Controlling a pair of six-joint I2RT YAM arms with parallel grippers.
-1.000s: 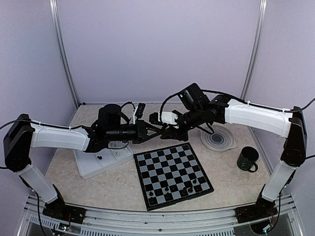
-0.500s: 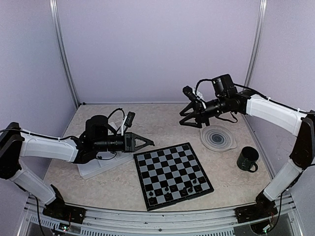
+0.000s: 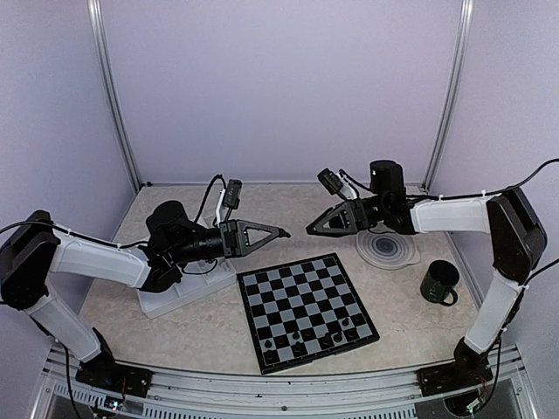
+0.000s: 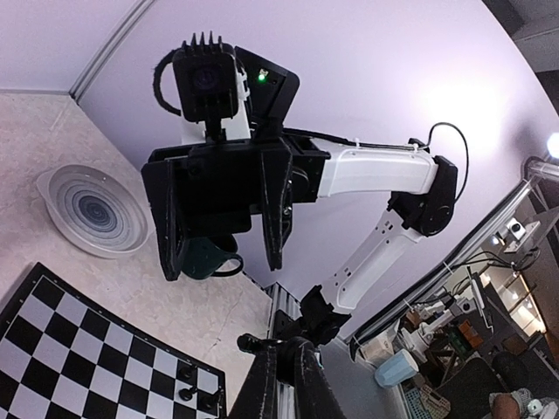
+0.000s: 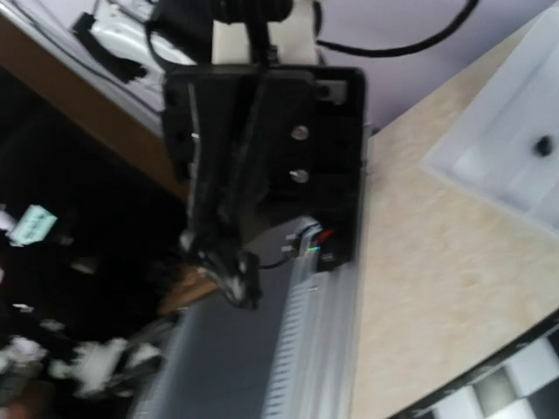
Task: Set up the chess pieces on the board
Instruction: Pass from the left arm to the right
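The board point(image 3: 306, 307) lies at the table's front centre, with several black chess pieces point(image 3: 316, 335) on its near rows. My left gripper point(image 3: 282, 233) hovers behind the board's far edge, pointing right. Its fingers point(image 4: 262, 375) are pressed together, and a small dark piece point(image 4: 248, 342) sticks out at their tips. My right gripper point(image 3: 311, 229) faces it from the right across a small gap. In the left wrist view the right gripper point(image 4: 223, 249) stands open with nothing between its fingers. The right wrist view is blurred and shows the left gripper point(image 5: 231, 278) head-on.
A white tray point(image 3: 166, 298) sits left of the board, with a black piece point(image 5: 543, 144) in it. A round grey ringed plate point(image 3: 388, 247) lies at the back right. A dark green mug point(image 3: 439, 283) stands right of the board.
The grippers were joined tip to tip. The right one opened and both drew well apart. They have swung back to face each other, the left one higher than half a second ago.
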